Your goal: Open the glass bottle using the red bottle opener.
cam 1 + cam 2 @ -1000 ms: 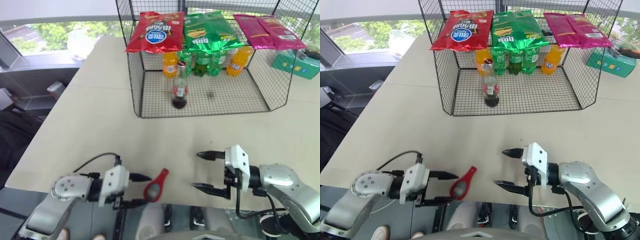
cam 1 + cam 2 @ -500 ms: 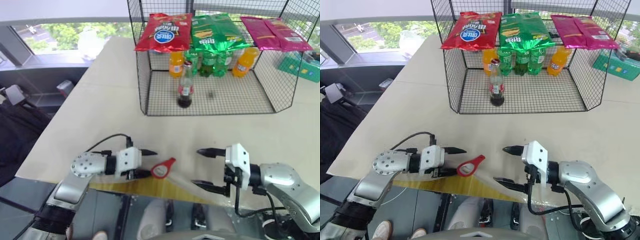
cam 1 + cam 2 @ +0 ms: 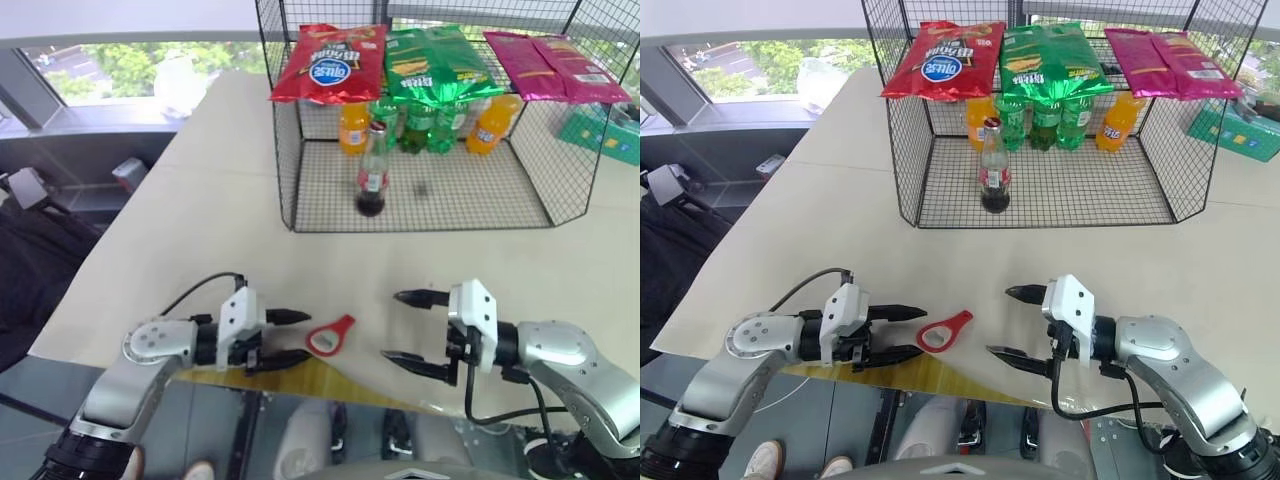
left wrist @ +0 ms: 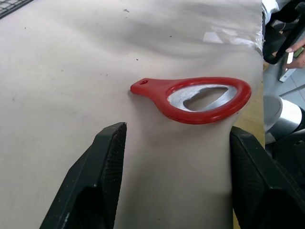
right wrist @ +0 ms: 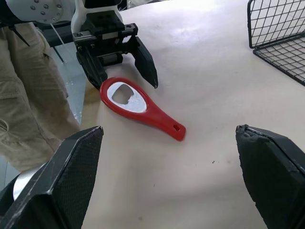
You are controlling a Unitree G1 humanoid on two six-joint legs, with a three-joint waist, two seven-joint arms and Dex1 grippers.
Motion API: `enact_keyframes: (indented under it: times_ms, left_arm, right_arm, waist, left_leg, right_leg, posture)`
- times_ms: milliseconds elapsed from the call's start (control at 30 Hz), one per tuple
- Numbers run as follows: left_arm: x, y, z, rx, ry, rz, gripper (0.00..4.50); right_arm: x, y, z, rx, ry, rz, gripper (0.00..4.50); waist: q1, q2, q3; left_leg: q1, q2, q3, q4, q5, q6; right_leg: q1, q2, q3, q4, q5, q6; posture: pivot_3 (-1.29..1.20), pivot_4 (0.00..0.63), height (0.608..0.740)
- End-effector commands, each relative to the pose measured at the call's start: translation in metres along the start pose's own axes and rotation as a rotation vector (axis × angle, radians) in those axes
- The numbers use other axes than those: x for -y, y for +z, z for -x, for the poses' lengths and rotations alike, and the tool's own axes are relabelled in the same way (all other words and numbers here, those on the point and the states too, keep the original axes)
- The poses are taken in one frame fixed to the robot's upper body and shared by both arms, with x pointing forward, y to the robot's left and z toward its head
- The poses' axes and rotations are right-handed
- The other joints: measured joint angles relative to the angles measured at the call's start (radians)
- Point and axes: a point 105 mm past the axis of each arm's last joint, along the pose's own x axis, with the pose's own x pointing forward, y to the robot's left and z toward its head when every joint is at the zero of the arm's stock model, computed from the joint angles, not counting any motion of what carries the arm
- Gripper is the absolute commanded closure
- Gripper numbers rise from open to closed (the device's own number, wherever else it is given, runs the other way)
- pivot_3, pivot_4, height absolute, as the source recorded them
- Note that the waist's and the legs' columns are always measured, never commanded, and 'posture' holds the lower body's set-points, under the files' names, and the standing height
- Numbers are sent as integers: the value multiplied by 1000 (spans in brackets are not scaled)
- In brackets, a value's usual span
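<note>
- Red bottle opener (image 3: 331, 335) lies flat at the table's near edge, just right of my spread, empty left gripper (image 3: 295, 336).
- My right gripper (image 3: 404, 327) hangs unclenched, holding nothing.
- Glass bottle (image 3: 372, 171) stands far off in the wire cage (image 3: 284, 150).

1. I count one glass bottle (image 3: 371, 172) of dark cola, standing inside the wire cage (image 3: 282, 150).
2. One red bottle opener (image 3: 329, 336) lies flat on the desk (image 3: 200, 220).
3. I see two orange soda bottles (image 3: 347, 127) at the back of the cage, one at each end of the row.
4. Between them stand green soda bottles (image 3: 415, 125); I make out about three, partly hidden by the bags.
5. On the cage top I count five snack bags: one red bag (image 3: 325, 65), two green bags (image 3: 435, 63) and two pink bags (image 3: 555, 62).
6. One wire cage in all.
7. One teal box (image 3: 608, 132) sits beside the cage.
</note>
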Motion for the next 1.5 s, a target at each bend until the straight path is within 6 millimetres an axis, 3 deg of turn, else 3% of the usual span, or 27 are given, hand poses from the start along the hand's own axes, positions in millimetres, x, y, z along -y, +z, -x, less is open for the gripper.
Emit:
enact_keyframes:
  times_ms: [33, 567, 867, 1033, 1333, 1433, 1500]
  left_arm:
    - [-6, 25, -6, 77, 33, -80, 1590]
    - [30, 29, 1, 28, -230, 30, 1590]
    - [4, -1, -8, -115, -98, -138, 1590]
    - [0, -15, -12, -155, -97, -236, 1590]
    - [-19, -14, -30, -120, -61, -383, 1590]
    - [-19, -13, -33, -99, -75, -361, 2434]
    - [-21, -10, -34, -80, -71, -341, 3396]
  right_arm:
    - [0, 8, 1, 19, -1, 31, 45]
    - [1, 7, 2, 8, -2, 42, 45]
    - [-1, 6, 1, 10, 3, 40, 45]
    - [-2, 6, 1, 11, 2, 38, 45]
    - [-2, 6, 3, 8, -17, 39, 45]
    - [-2, 6, 3, 8, -24, 39, 0]
    - [-1, 6, 4, 9, -30, 39, 0]
  waist:
    - [0, 0, 0]
    - [-4, -1, 0]
    - [-4, -1, 0]
    - [-5, -1, 0]
    - [-3, 0, -1]
    - [-3, 0, -2]
    - [-3, 0, -2]
  left_leg:
    - [0, 0, 0, 0, 0, 0]
    - [0, -1, 0, 1, 1, 6]
    - [0, -1, 0, 1, 1, 6]
    - [0, -1, 0, 1, 1, 6]
    - [2, -1, 0, 2, 1, 6]
    - [2, -1, 0, 2, 1, 7]
    - [2, -1, 0, 2, 2, 7]
  right_leg:
    - [0, 0, 0, 0, 0, 0]
    - [1, -1, -1, -1, 0, 0]
    - [1, -1, -1, 0, 0, 0]
    - [1, -1, -1, 0, 0, -1]
    - [3, -1, -1, 0, 0, 0]
    - [3, -1, -1, 1, 0, -1]
    - [3, -1, -1, 1, 1, -1]
  posture:
    - [0, 150, 740]
    - [0, 150, 740]
    - [0, 150, 740]
    - [0, 150, 740]
    - [0, 150, 740]
    - [0, 150, 740]
    - [0, 150, 740]
